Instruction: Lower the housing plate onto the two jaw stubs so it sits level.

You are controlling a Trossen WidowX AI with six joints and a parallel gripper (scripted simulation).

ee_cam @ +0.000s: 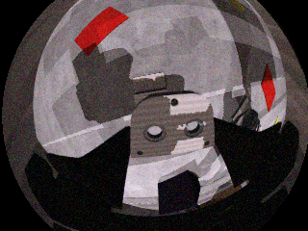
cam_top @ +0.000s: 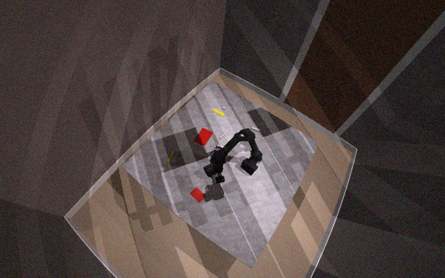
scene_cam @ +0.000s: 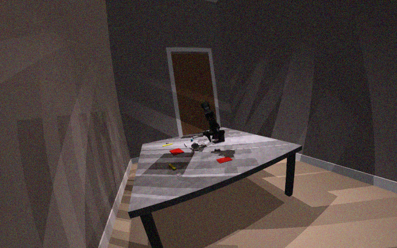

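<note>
My gripper (cam_top: 214,175) (scene_cam: 216,141) (ee_cam: 170,125) is shut on the housing plate (ee_cam: 159,113), a grey plate with two round holes, held between the black fingers above the table. The plate cannot be made out clearly in the top and exterior views. A low block (ee_cam: 150,84) (scene_cam: 216,151) lies on the table beneath and beyond the plate. The dark jaw assembly (scene_cam: 195,145) (cam_top: 218,149) (ee_cam: 248,118) stands on the table to one side, apart from the plate. Its pins, jaws and stubs are too small and shadowed to tell apart.
Two red squares (cam_top: 204,136) (cam_top: 197,194) (scene_cam: 177,151) (scene_cam: 224,159) lie flat on either side. Two yellow bars (cam_top: 218,112) (cam_top: 170,156) (scene_cam: 167,144) (scene_cam: 172,166) and a thin pale rod (cam_top: 224,133) (scene_cam: 185,144) lie on the table. Striped shadows cover much of the scene.
</note>
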